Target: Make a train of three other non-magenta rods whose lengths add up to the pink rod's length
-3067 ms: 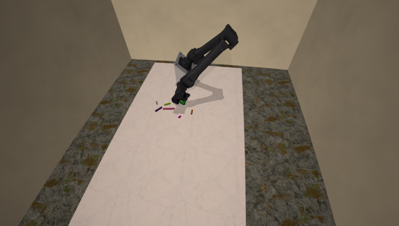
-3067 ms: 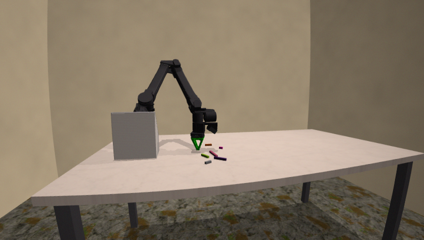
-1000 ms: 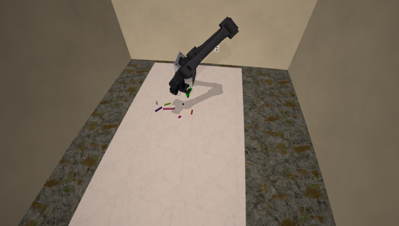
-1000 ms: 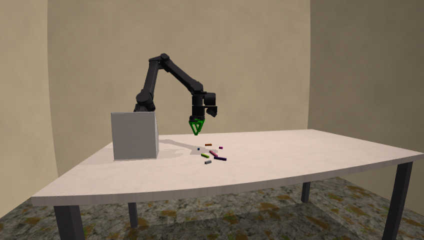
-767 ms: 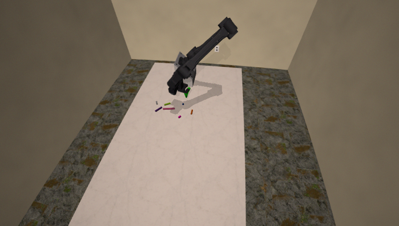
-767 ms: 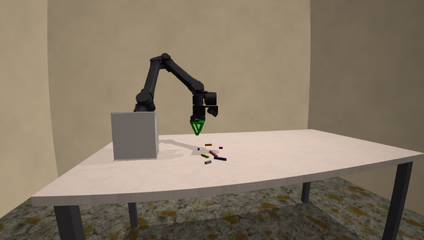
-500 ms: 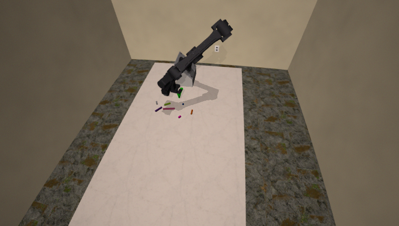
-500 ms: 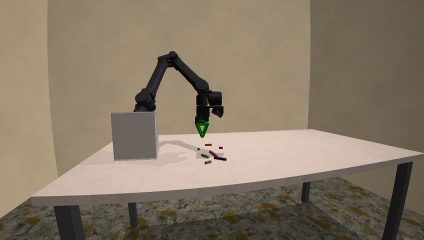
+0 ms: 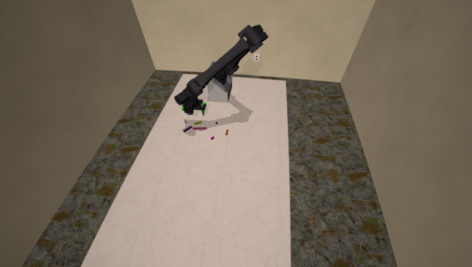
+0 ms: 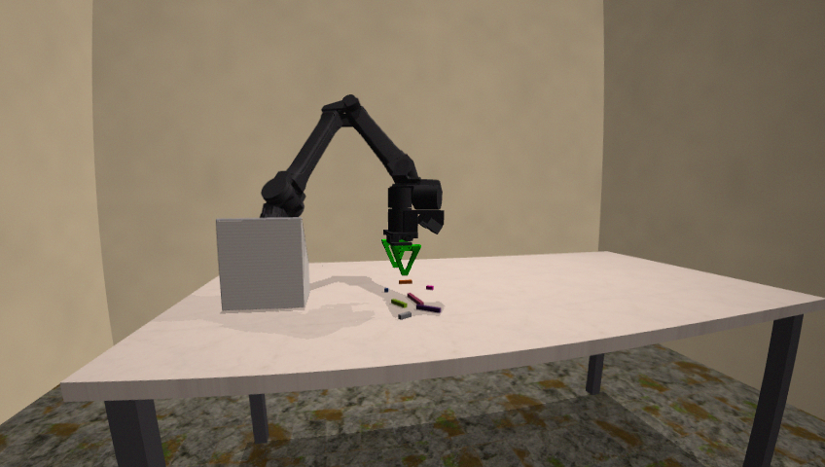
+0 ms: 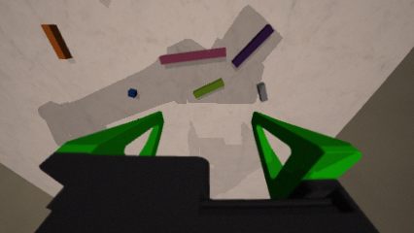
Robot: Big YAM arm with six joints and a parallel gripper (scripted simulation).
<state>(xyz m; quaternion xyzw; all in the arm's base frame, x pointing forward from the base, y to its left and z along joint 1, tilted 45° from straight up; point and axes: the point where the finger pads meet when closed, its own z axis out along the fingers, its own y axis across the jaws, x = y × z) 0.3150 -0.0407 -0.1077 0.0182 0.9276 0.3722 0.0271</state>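
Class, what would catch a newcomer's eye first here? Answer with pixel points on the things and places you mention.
The bright green fingers (image 9: pixel 203 112) (image 10: pixel 406 270), spread wide at the end of the black arm (image 9: pixel 220 64) (image 10: pixel 376 132), above the table (image 9: pixel 211 198) (image 10: pixel 520 301). Next, the long pink rod (image 9: pixel 199 128) (image 10: pixel 414 299) (image 11: pixel 192 55), lying among smaller coloured rods in the arm's shadow.

We look toward a plain beige wall (image 9: pixel 298 39) (image 10: pixel 358 69) at the far side, with a white outlet (image 9: pixel 256 57) set low in it. Darker walls rise left and right. We see a long pale, faintly veined table (image 9: pixel 211 198) (image 10: pixel 550 301) (image 11: pixel 340 63) on dark legs, above a mottled grey floor (image 9: pixel 328 185) (image 10: pixel 347 428) patched with brown and green. Soft shadows fall across the tabletop.
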